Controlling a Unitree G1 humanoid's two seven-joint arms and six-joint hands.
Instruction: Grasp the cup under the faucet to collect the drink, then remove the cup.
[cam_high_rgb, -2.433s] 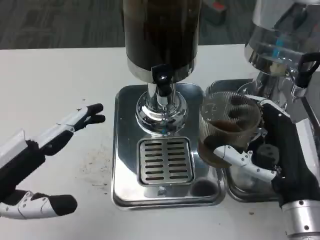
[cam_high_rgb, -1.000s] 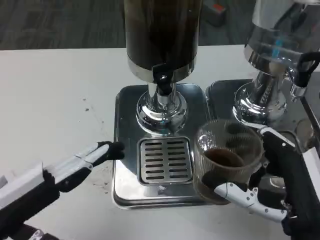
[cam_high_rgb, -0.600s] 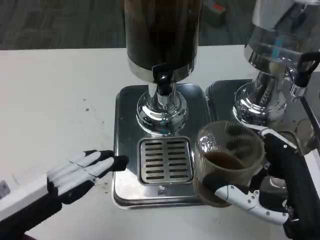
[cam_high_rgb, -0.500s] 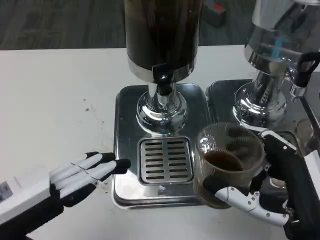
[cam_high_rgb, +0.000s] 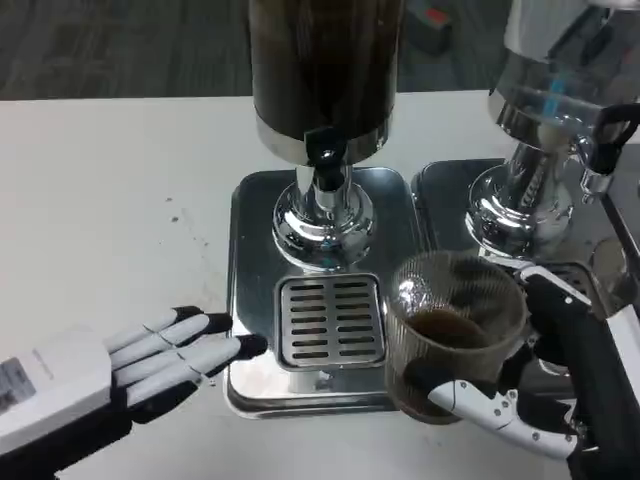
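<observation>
cup held at the front right corner of the drip tray

the right robot hand (cam_high_rgb: 520, 385) holds the clear ribbed cup (cam_high_rgb: 452, 335), its fingers wrapped round the lower part of the glass, one white finger crossing the front near the base. the cup stands upright with dark drink in its lower part. it sits over the front right corner of the steel drip tray (cam_high_rgb: 252, 255), to the right of the slotted grate (cam_high_rgb: 330, 320) and forward and right of the faucet (cam_high_rgb: 323, 160). whether its base touches the tray cannot be told.

the dark drink dispenser (cam_high_rgb: 325, 70) stands on its chrome foot at the back of the tray, the faucet pointing down above the grate. a second dispenser (cam_high_rgb: 555, 90) stands to the right on its own tray.

the left robot hand (cam_high_rgb: 165, 355) lies low over the white surface (cam_high_rgb: 110, 200), fingers stretched out and slightly apart, holding nothing. its dark fingertips (cam_high_rgb: 250, 345) reach the left front edge of the drip tray.
</observation>
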